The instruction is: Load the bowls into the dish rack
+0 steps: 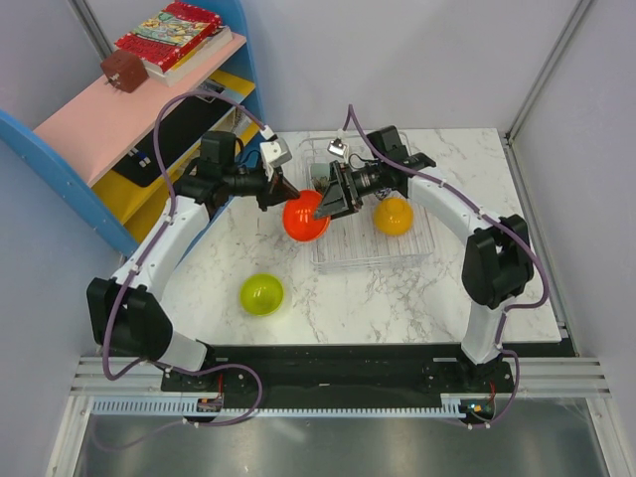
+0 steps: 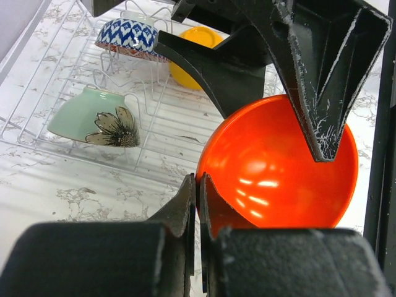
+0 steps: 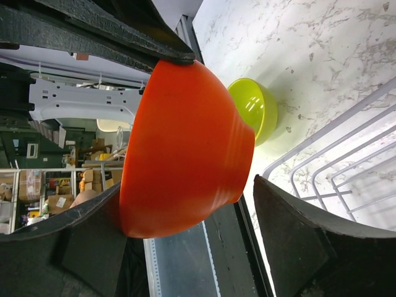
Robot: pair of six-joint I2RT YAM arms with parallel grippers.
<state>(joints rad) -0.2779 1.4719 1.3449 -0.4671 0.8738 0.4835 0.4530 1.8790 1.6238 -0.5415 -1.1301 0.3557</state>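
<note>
The red-orange bowl [image 1: 304, 218] hangs tilted in the air at the left edge of the clear dish rack [image 1: 417, 248]. My left gripper [image 1: 283, 196] is shut on its rim [image 2: 198, 182]. My right gripper [image 1: 329, 205] is open and straddles the bowl [image 3: 185, 142]: one finger [image 2: 315, 93] is inside it, and the other stands off its base. The blue-and-white bowl [image 2: 127, 37], the pale green bowl with the brown pattern [image 2: 93, 117] and the orange-yellow bowl [image 1: 394, 215] sit in the rack [image 2: 154, 133]. The yellow-green bowl [image 1: 261, 293] lies on the table, also in the right wrist view [image 3: 253, 108].
A blue-and-pink shelf unit [image 1: 109, 119] stands at the back left with books [image 1: 169, 35] and a brown object [image 1: 124, 70] on top. Grey walls close in the marble table [image 1: 397, 298] at the back and the right.
</note>
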